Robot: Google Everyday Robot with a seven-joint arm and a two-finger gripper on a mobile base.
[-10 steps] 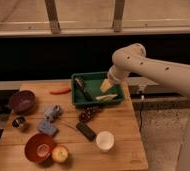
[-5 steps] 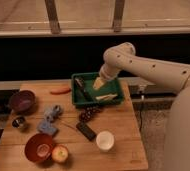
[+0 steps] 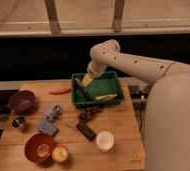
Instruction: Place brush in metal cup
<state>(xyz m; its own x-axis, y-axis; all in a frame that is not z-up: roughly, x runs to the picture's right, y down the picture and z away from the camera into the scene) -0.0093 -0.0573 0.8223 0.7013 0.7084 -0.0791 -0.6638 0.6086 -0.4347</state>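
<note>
We're watching the claw hanging over the left side of the bin, standing wide and holding nothing. A second ago it was over the bin's right side, above the yellow piece; since then it has been sliding left, the whole arm swinging with it, and now it's over the brush. We can't tell whether it's touching the handle yet.

The brush is lying slantwise on the bin floor, head end nearer us, and it hasn't budged. So we're reading this as the approach still under way: nothing lifted, the task barely begun.

The metal cup is waiting well apart from all this, out at the worktop's left edge, just below the purple bowl. That's going to be a long carry across, we're guessing, and a small mouth for a long brush.

Between bin and metal cup, the worktop is holding a black block, a white cup, a red bowl and an apple along the front. The worktop itself is pale wood. Behind it a dark wall is rising to a light ledge, with two posts above.
</note>
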